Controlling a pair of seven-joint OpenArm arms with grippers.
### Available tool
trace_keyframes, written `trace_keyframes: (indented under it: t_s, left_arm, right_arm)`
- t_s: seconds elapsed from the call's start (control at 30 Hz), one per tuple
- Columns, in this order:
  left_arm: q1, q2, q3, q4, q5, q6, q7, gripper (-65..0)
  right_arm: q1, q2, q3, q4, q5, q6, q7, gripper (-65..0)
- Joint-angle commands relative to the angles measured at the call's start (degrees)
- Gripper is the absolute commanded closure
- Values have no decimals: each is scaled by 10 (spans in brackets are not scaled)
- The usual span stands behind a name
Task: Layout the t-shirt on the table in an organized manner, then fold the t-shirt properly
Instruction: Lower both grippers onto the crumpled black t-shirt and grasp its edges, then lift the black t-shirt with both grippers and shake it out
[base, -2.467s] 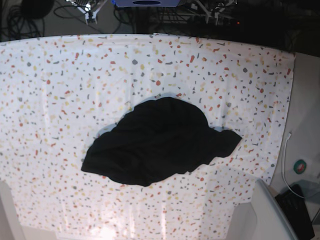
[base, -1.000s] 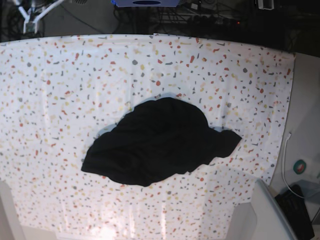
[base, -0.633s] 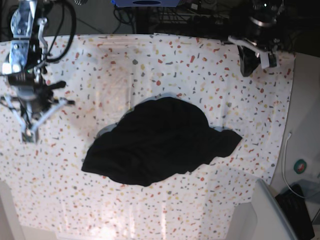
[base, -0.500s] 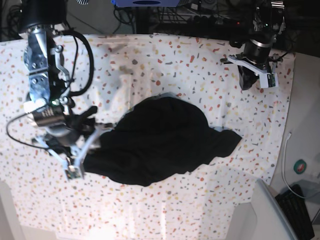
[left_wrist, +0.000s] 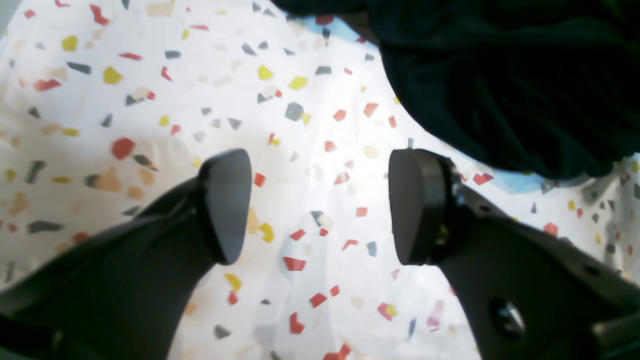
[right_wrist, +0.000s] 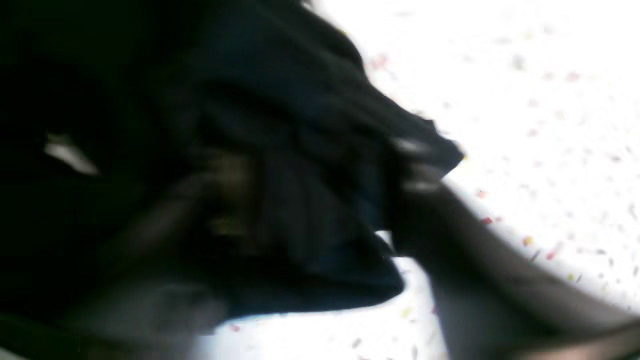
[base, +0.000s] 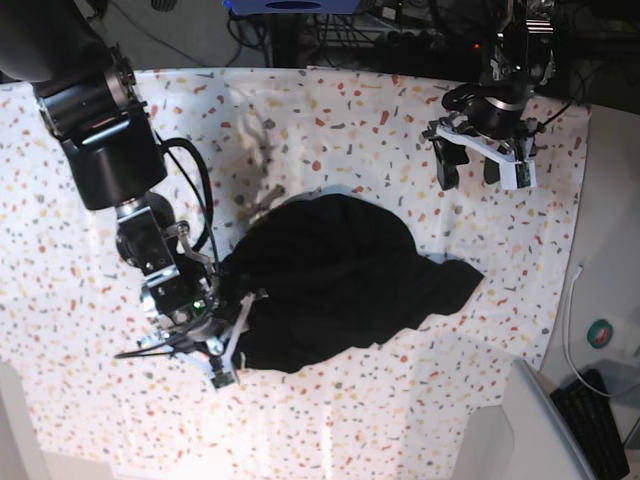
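Note:
The black t-shirt (base: 340, 280) lies crumpled in a heap in the middle of the speckled table (base: 350, 100). My right gripper (base: 222, 345) is at the heap's near-left edge. Its wrist view is blurred; dark folds of the t-shirt (right_wrist: 300, 150) lie between its fingers (right_wrist: 425, 200), and the grip cannot be made out. My left gripper (base: 468, 172) hovers over the far right of the table, apart from the shirt. It is open (left_wrist: 320, 205) with only speckled cloth between its pads (left_wrist: 225, 205), and the t-shirt's edge (left_wrist: 500, 75) lies just beyond them.
A black keyboard (base: 595, 420) and a grey bin edge (base: 540, 430) sit off the table's near-right corner. A white cable (base: 568, 320) and a teal disc (base: 600, 332) lie beside the right edge. Dark cables and stands crowd the far side.
Both arms came into view over the table. The right arm swept across to the shirt's near-left edge and pushed into the fabric. The left arm came in at the far right and opened.

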Motion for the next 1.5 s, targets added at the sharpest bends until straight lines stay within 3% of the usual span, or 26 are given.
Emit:
trace_keyframes:
  t_s: [0.0,0.03,0.13,0.3,0.33,0.53,0.83,0.9,0.97,1.07,1.3,1.47]
  left_arm:
    - [0,-3,-1,1,0,-1,-11,-410]
    - [-4,-2,-1,-7,0,-1,-11,-408]
    - [-12,9,-1,-31,0,-1,-12,-344]
    - [-46,25,8,-64,-2,-1,-9,-23]
    - [-57,32,17,-74,0,-1,-8,0]
    - [-99,37,96,-100,-2,0,-8,0]
    - [-105,47,120,-80,-5,0,-7,0]
    - [-100,50,138,-72,-5,0,-7,-107]
    - [-101,50,165,-77,-6,0,-8,-267]
    - [-105,60,177,-101,-6,0,-12,-420]
    - [-127,99,133,-155,-5,0,-13,-443]
    - [-206,134,163,-261,-5,-1,-10,-438]
  right_arm:
    - [3,11,16,37,-1,-3,3,-102]
    - [-16,20,33,72,-1,-3,-8,0]
    - [-90,29,113,175,-2,-3,-25,0]
    - [-200,30,192,267,-3,-3,-34,0]
    - [-213,30,202,268,-2,-3,-33,0]
    - [-263,24,300,297,-1,-3,-33,0]
    - [-294,30,304,311,-1,-3,-32,0]
    - [-296,30,302,311,-1,-3,-32,0]
    - [-296,28,301,311,-1,-3,-32,0]
    - [-296,28,300,311,-1,-3,-32,0]
    - [-296,29,300,311,-1,-3,-32,0]
    - [-296,29,300,311,-1,-3,-32,0]
